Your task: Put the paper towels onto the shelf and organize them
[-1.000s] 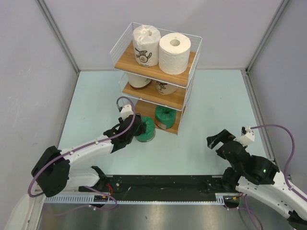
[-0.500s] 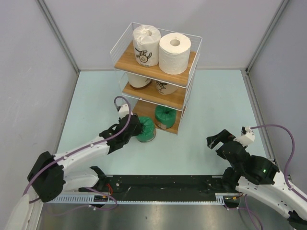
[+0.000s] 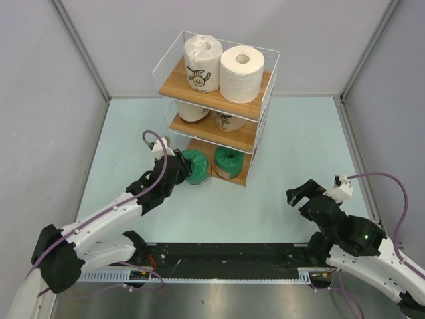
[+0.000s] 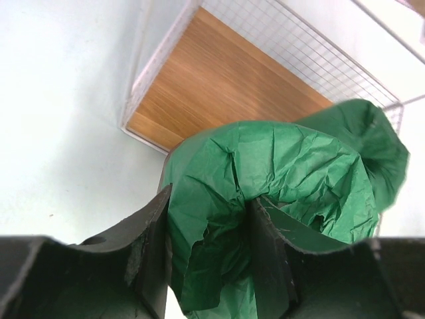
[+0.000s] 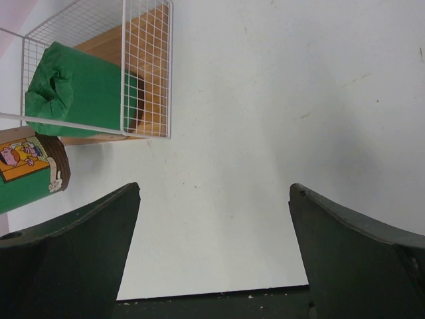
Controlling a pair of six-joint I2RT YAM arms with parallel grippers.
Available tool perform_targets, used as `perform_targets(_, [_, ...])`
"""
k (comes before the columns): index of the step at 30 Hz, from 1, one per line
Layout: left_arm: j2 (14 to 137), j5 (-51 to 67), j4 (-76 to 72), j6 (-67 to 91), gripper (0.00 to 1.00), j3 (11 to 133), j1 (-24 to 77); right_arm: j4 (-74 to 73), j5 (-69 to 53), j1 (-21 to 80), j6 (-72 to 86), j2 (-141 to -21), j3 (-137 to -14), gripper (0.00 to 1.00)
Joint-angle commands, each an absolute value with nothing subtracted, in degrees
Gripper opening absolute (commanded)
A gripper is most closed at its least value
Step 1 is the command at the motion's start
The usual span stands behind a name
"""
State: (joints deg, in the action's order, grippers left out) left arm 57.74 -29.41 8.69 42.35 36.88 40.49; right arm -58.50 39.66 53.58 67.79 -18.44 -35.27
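Left tool (image 3: 182, 169) clamps a green roll (image 3: 196, 165) at the foot of the shelf (image 3: 174, 83); right tool (image 3: 301, 191) stands wide open, empty

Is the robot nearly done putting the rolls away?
Nearly. Two white rolls, two tan rolls and one green roll sit on the shelf. The left gripper holds the last green roll at the bottom tier's edge. To do: push it in, let go.

A pale mint-green worktop (image 3: 299, 133) is closed on its left, far and right edges by plain light grey wall panels (image 3: 119, 40), which meet at slim grey metal corner posts (image 3: 80, 50). A black strip (image 3: 226, 252) runs along the near edge, then brushed metal (image 3: 219, 299). The light is soft and even.
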Motion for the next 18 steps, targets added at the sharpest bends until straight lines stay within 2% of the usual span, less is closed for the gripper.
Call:
perform_targets(1, [59.8,-31.5,1.6,41.7,0.46,40.1,38.7,-58.9,41.9,54.0,69.4,-18.0,-37.1,1.00])
perform_targets(18, [71.1,-31.6,-9.7,43.5,0.47,43.8,35.9,-59.0,41.9,54.3,69.6,-17.1,-37.1,1.00])
